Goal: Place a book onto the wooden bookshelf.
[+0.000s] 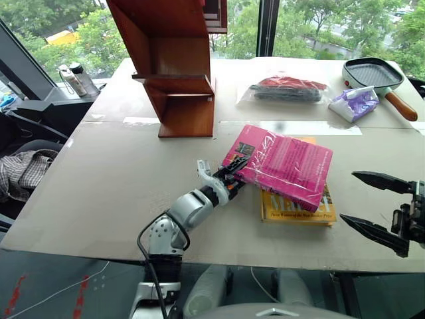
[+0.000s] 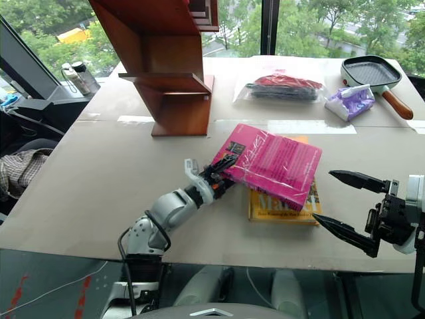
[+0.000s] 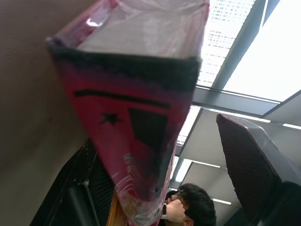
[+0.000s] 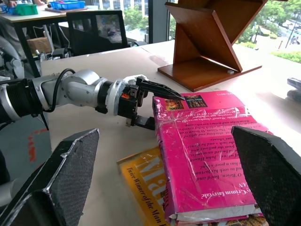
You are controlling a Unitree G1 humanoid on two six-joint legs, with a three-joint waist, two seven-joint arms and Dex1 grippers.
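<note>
— Book [image 1: 287, 166], pink, plastic-wrapped: lies tilted on the yellow book [image 1: 299, 207], mid-worktop [image 1: 99, 193]. Wooden bookshelf [image 1: 174, 66] stands well apart, toward the windows.

— Hazards?

— Item one: the wrap looks slick, and the hold is at one corner only. A thick book lifted so would likely sag or slide out. Item two: the yellow book touches it underneath and could be dragged along.

— Left claw [image 1: 234, 171]?

— Partly spread, one finger over the cover, one under, pinching the book's near corner.

— Right claw [image 1: 377, 211]?

— Spread wide, holding nothing, hovering beside both books, not touching them.
</note>
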